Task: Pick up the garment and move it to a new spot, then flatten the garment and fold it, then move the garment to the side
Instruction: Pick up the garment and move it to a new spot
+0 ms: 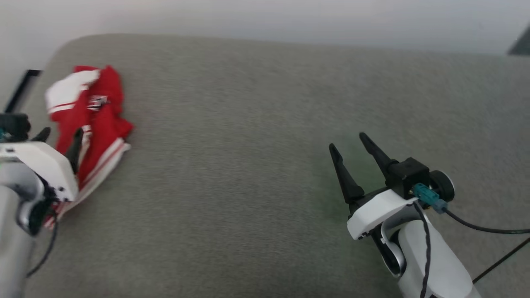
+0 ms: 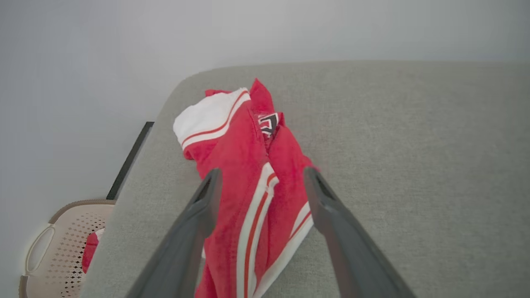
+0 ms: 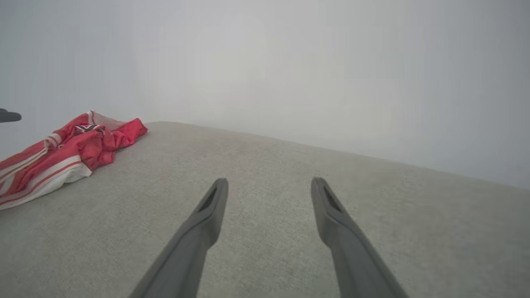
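Left tool [image 1: 61,133] and right tool [image 1: 347,140] both point forward with jaws spread wide apart.

The garment [image 1: 93,124] — a red shirt with white sleeves and striped trim — lies crumpled near the cushion's left edge.

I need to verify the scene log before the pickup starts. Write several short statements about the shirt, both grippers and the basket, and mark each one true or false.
1. The shirt lies bunched up near the left end of the gray cushion. True.
2. The right gripper is shut on the shirt. False: its fingers are open over bare cushion, well apart from the shirt.
3. The left gripper is open, with its fingers on either side of the shirt in the left wrist view. True.
4. The basket stands on the cushion. False: it sits lower down, beside the cushion's edge.
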Robot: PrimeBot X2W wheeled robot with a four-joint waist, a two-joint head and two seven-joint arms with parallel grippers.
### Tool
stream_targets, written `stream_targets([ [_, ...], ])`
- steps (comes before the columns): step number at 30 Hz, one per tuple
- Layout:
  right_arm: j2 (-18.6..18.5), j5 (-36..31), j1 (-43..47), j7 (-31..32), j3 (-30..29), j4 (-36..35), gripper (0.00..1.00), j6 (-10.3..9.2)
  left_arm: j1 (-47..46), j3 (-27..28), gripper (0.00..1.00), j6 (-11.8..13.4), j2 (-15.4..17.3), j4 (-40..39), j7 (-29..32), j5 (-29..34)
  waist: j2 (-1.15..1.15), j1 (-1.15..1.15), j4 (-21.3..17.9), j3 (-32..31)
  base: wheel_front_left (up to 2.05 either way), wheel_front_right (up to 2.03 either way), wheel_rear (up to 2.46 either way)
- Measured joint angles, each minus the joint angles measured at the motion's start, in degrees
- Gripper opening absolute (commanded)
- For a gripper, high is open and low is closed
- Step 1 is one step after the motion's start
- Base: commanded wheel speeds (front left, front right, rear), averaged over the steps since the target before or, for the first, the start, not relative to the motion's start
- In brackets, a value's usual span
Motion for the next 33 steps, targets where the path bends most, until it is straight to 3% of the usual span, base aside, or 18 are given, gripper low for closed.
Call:
stream_targets([
  [5,-0.08,-0.27,-0.66,0.00,-0.57,-0.97,1.00,-0.01,-4.80,-5.63,1.00,-0.01,5.00,4.11,9.69,-10.00,0.00,0.00,-3.97,3.85,0.00,0.00,0.00],
  [9,-0.08,-0.56,-1.44,0.00,-0.63,-1.56,1.00,-0.01,-7.55,-7.60,1.00,-0.01,8.78,8.83,12.36,-13.29,0.00,0.00,-6.60,6.68,0.00,0.00,0.00],
  [19,-0.03,-2.09,-3.02,0.00,-1.75,-3.58,1.00,0.00,-11.21,-10.61,1.00,-0.01,9.94,18.39,11.57,-18.48,0.00,0.00,-10.18,11.87,0.00,0.00,0.00],
  [20,-0.03,-2.22,-3.13,-0.01,-1.91,-3.64,1.00,0.00,-11.28,-11.16,0.85,-0.01,9.90,18.71,11.37,-18.69,0.00,0.00,-10.23,12.10,0.00,0.00,0.00],
  [21,-0.05,-2.26,-3.15,-0.01,-2.01,-3.74,1.00,0.00,-11.46,-11.70,0.40,-0.01,9.92,18.80,11.07,-18.82,0.00,0.00,-10.21,12.25,0.00,0.00,0.00],
  [22,-0.05,-2.34,-3.18,0.00,-2.11,-3.85,1.00,0.00,-11.75,-12.23,0.03,-0.01,9.93,18.90,10.36,-18.95,0.00,0.00,-10.10,12.28,0.00,0.00,0.00],
  [33,-0.01,-0.33,-2.69,0.00,-1.70,-3.34,1.00,0.00,-17.21,-20.62,0.00,-0.01,10.93,15.11,-0.98,-15.21,0.00,0.00,-8.73,7.61,0.00,0.00,0.00],
])
